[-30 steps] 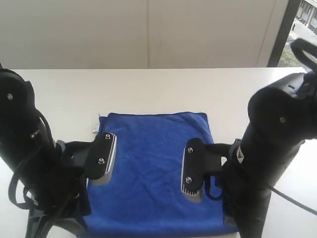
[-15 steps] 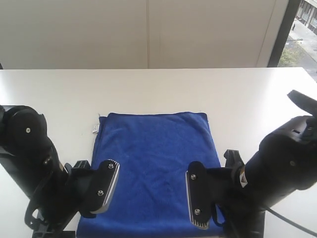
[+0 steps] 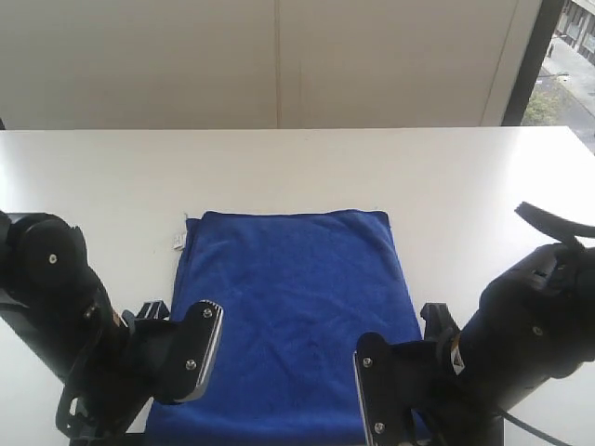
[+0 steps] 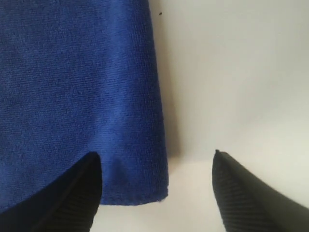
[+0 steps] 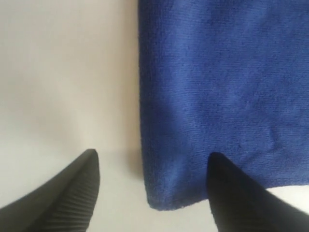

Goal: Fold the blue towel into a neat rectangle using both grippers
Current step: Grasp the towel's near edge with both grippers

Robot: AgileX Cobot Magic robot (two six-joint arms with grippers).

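The blue towel [image 3: 293, 297] lies flat on the white table [image 3: 279, 163] as a rectangle, its small white tag [image 3: 178, 242] at the far left corner. My left gripper [image 3: 193, 355] hovers over the near left corner, and my right gripper [image 3: 374, 401] over the near right corner. In the left wrist view the left gripper [image 4: 155, 159] is open, straddling the corner of the towel [image 4: 77, 87] with one finger over cloth and one over bare table. The right gripper [image 5: 152, 157] is open the same way over its corner of the towel [image 5: 227, 82]. Neither holds anything.
White table surface surrounds the towel on the left, right and far sides. A pale wall runs behind the table, with a window strip [image 3: 572, 46] at the far right. Both black arms fill the near corners of the exterior view.
Both arms have drawn back toward the near table edge and dropped lower. The grippers came down closer to the towel's near corners. The towel has not moved.
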